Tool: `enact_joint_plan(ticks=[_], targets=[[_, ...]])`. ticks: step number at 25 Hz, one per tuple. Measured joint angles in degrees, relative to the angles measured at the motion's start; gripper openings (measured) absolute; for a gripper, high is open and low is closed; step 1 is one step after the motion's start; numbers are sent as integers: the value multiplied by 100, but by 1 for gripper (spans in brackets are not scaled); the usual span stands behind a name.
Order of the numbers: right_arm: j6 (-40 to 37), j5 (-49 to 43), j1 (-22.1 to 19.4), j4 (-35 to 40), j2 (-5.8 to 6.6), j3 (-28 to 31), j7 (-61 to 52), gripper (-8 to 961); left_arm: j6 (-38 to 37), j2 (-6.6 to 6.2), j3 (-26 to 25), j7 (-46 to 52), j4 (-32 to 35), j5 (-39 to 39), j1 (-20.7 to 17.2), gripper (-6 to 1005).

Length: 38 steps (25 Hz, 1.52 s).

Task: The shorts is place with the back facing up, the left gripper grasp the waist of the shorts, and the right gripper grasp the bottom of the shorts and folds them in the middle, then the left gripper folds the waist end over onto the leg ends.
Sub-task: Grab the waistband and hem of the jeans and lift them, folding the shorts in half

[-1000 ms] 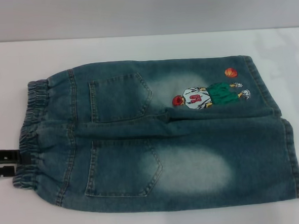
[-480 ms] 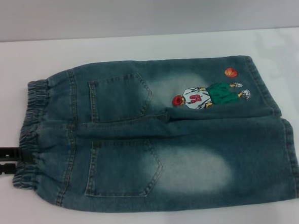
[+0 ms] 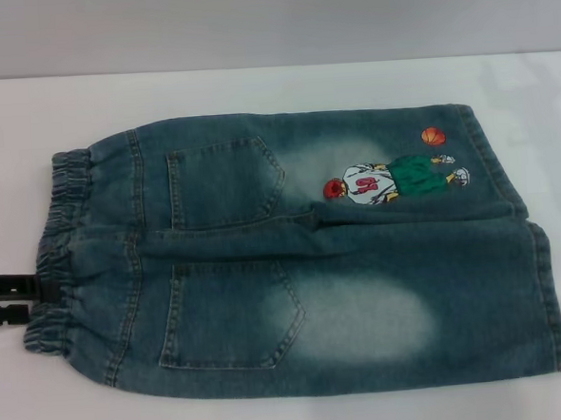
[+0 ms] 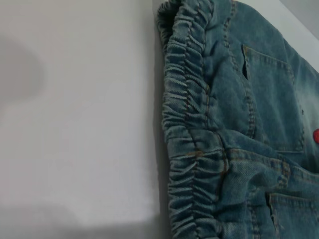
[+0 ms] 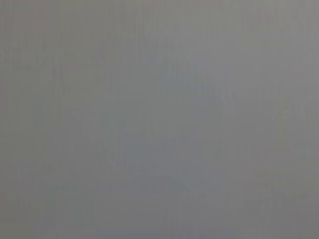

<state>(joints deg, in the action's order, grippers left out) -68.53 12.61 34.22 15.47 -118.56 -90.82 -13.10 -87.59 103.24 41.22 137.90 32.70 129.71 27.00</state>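
In the head view, the shorts (image 3: pixel 293 262) are laid flat, back up, on the white table (image 3: pixel 254 93); the left gripper (image 3: pixel 33 294) is seen at the waist of the shorts (image 3: pixel 54 252), its jaws' state not discernible. In the left wrist view, the gathered waist (image 4: pixel 192 129) is shown close. In the right wrist view, only grey is seen.

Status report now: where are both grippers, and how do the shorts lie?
Left gripper at the waist, grip unclear. Right gripper not in view. Shorts flat, unfolded, pockets up. Nothing in the way.
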Motion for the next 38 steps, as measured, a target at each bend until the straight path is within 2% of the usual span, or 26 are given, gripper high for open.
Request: enact_joint_plan(ticks=[23,38], targets=[[20,5,21,0,0,4,0,547,28,2,24,33,0,195,-6,657],[34,5,6,0,-1,3,0,547,-207,20,15,7,8,193,96,652]])
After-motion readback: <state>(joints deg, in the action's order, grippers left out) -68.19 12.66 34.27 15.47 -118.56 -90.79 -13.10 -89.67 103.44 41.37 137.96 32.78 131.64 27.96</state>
